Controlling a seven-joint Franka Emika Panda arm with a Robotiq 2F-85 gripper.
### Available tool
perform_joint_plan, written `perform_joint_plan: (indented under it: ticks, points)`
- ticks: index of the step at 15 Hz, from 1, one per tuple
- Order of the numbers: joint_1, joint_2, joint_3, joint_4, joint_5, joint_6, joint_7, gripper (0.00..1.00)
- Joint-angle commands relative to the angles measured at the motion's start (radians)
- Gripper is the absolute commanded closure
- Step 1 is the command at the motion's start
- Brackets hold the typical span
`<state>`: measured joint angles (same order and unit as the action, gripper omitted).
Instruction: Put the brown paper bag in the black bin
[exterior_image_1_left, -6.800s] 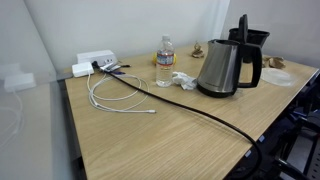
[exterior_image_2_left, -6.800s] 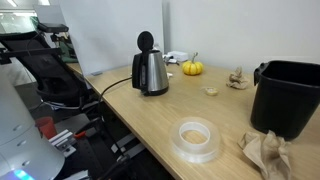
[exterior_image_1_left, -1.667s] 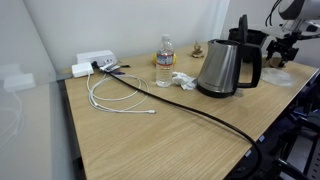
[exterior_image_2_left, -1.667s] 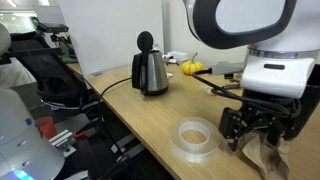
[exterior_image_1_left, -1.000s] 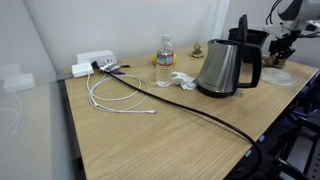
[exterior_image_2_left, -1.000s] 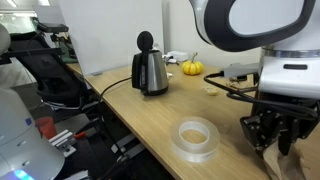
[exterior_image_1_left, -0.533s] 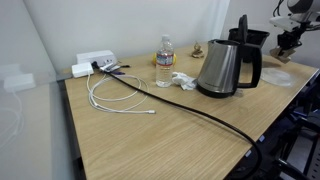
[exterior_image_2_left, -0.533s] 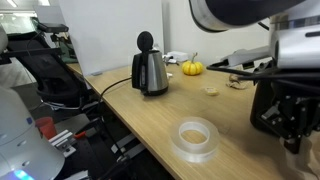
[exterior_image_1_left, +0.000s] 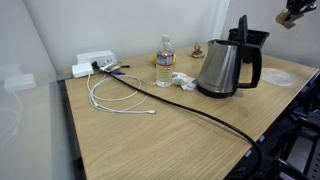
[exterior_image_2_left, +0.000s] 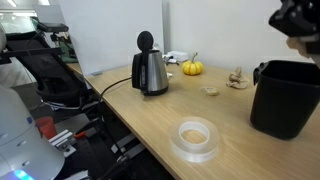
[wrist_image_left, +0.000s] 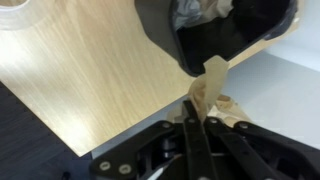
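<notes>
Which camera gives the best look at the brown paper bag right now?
The wrist view: the brown paper bag hangs close up, pinched in the gripper near the black bin. In both exterior views it sits at the frame's edge, a tiny tan scrap at best.

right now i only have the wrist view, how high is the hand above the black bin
observer: well up. in an exterior view the hand hangs clear above the rim of the black bin, near the top of the frame
operator: ok, the brown paper bag looks pinched in my view. anything near the bin i could clip
observer: a clear tape roll lies on the table in front of the bin, apart from it
</notes>
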<state>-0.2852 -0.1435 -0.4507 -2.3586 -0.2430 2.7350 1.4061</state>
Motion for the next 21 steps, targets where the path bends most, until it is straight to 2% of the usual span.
perform_joint_plan:
  ticks: [1, 5, 8, 13, 21]
  points:
    - [-0.046, -0.103, 0.113, -0.06, 0.021, 0.094, -0.036, 1.0]
    - [-0.011, -0.108, 0.199, -0.068, 0.137, 0.194, -0.106, 1.0]
    - [0.007, -0.063, 0.222, -0.061, 0.24, 0.245, -0.17, 1.0]
    - [0.035, 0.009, 0.199, -0.031, 0.467, 0.228, -0.285, 1.0]
    - [0.025, 0.144, 0.164, 0.033, 0.652, 0.188, -0.369, 1.0]
